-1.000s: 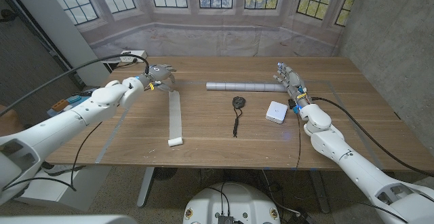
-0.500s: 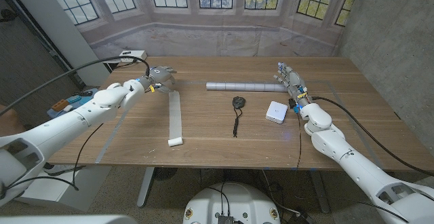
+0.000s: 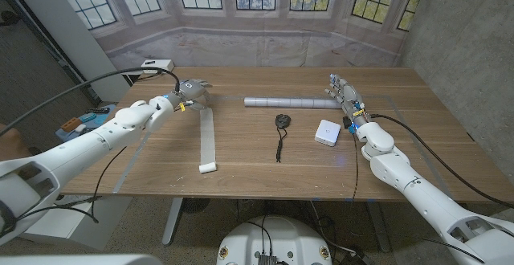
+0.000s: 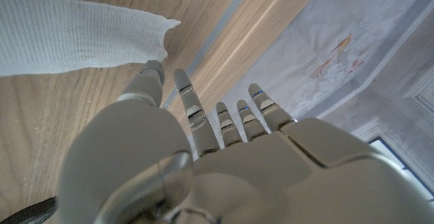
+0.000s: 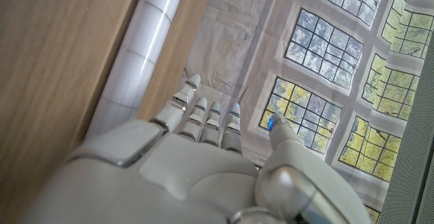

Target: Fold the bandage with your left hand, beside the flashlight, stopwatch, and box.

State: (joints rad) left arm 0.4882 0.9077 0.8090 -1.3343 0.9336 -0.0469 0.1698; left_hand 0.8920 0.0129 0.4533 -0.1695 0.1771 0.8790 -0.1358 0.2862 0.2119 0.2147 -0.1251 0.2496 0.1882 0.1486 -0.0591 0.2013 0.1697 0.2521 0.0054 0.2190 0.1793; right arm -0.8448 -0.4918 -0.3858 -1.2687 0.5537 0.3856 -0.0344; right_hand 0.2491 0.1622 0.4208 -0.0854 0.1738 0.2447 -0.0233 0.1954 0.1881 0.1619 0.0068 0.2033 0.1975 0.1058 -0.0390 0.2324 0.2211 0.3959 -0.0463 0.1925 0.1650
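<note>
Bandage [image 3: 207,136] is my landmark: a long, pale strip of woven gauze lying flat and unfolded on the wooden counter [image 3: 265,156], its near end finished in a small roll. The counter is a broad slab of warm, straight-grained wood. To the right of the bandage's far end I see the flashlight [image 3: 286,102], a slim grey cylinder lying on its side. My left hand [image 3: 190,91], smooth grey-white plastic, hovers at the bandage's far end with its fingers [image 4: 192,108] spread and holding nothing; in the left wrist view the frayed edge of the mesh cloth sits just beyond the fingertips, apart from them. My right hand [image 3: 343,94] stands far right of the bandage, fingers straight and apart, empty, by the flashlight's end. Right of the bandage's middle lies the round black stopwatch [image 3: 282,121], its cord trailing toward me, then a small square white box with rounded corners.
</note>
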